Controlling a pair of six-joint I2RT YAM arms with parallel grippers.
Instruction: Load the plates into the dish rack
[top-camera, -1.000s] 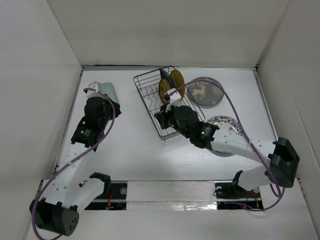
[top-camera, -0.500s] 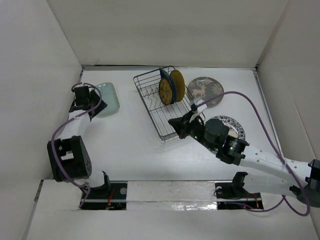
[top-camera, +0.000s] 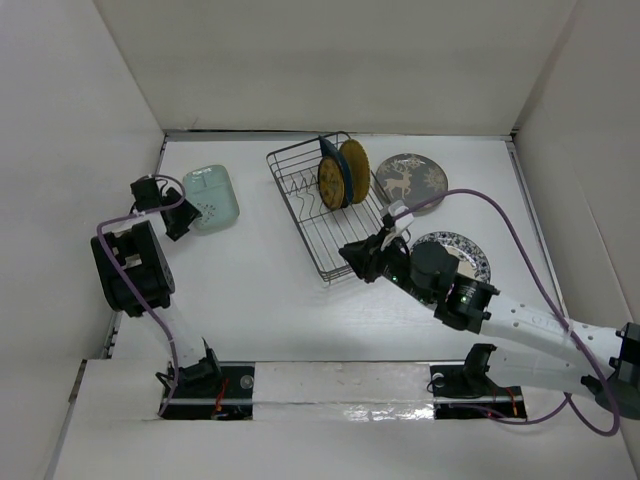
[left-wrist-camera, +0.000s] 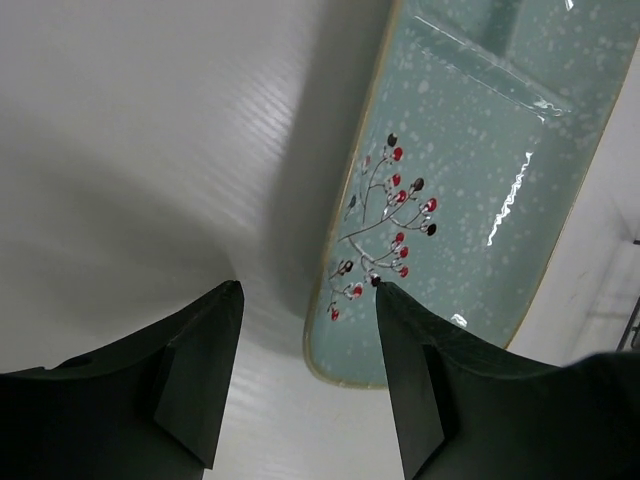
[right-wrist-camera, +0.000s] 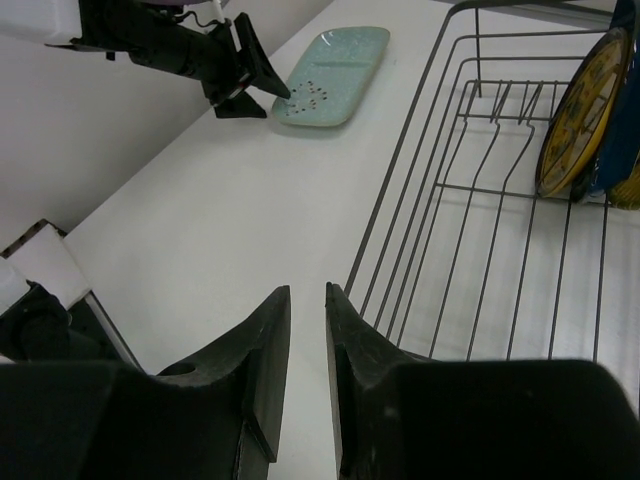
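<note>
Pale mint rectangular dish (top-camera: 212, 197) flat on table (top-camera: 260, 290), far-left, well apart from dish rack (top-camera: 325, 205).
Left gripper (top-camera: 178, 219) just beside dish's near-left end — fingers spread, nothing held; dish rim ahead between tips in wrist view (left-wrist-camera: 470, 200).
Long axis runs away from claw, toward back wall.
Left arm far nearer.
Right gripper (top-camera: 357, 258) at rack's near corner, fingers almost together, empty.
Open table between dish and rack — left wall close, little room that side.

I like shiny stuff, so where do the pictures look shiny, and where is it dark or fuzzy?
Left wrist view: white glints streak the pale mint rectangular dish, and a soft grey shadow lies left of it. Right wrist view: the black right tool up close looks fuzzy; the dark wire dish rack stays sharp. Top view: the white table is evenly bright.
</note>
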